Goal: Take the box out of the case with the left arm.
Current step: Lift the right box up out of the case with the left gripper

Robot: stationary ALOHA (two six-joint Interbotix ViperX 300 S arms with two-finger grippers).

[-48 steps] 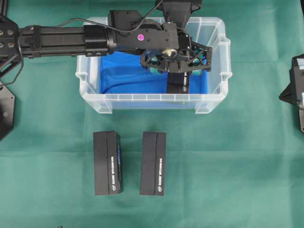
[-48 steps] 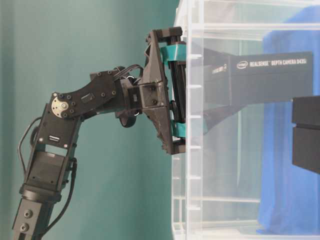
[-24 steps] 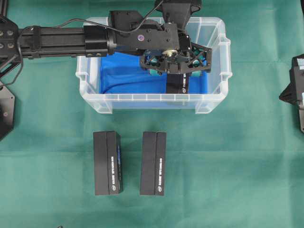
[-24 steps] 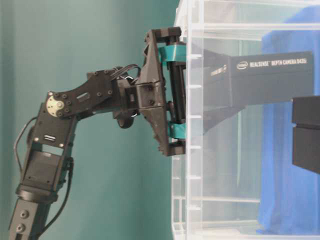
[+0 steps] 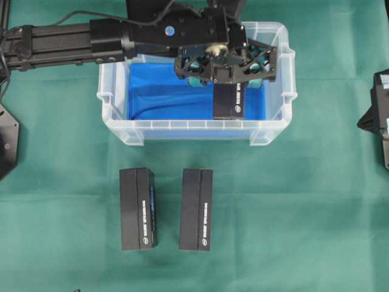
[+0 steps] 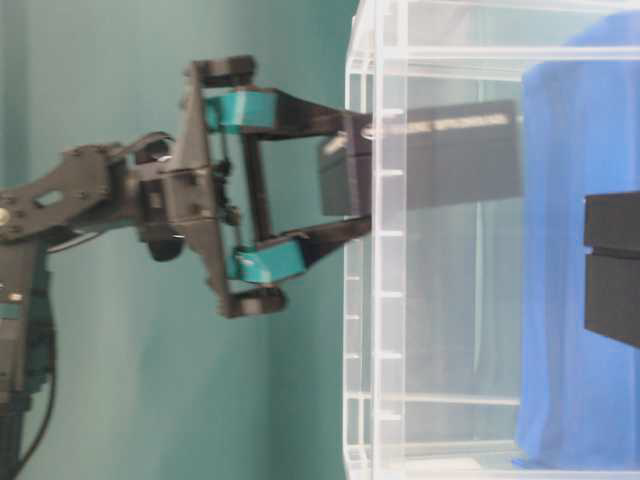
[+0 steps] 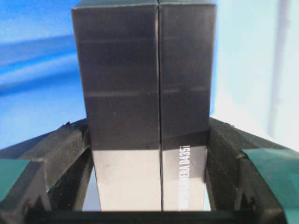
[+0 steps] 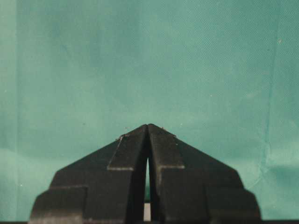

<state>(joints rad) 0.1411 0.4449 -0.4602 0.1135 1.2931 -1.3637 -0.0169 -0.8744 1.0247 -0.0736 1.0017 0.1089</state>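
The box (image 5: 229,101) stands on end inside the case (image 5: 115,118), at the case's 3 o'clock end in the overhead view; its long axis runs vertically, in line with the fingers that hold it. The side view shows the upper end of the box just clear of the case rim, the rest still inside the walls, above the blue cloth (image 5: 164,97). The left gripper (image 7: 149,163) is clamped at moderate width on the box's two narrow sides, directly above it; the wrist view shows both fingers (image 7: 60,154) pressed against those sides. The remaining lift is judged to be straight along that axis until the lower end clears the rim. The right gripper (image 8: 147,135) is closed on nothing, at 3 o'clock, well apart; two further boxes (image 5: 138,208) lie on the table cloth (image 5: 292,213) at the case's 6 o'clock.
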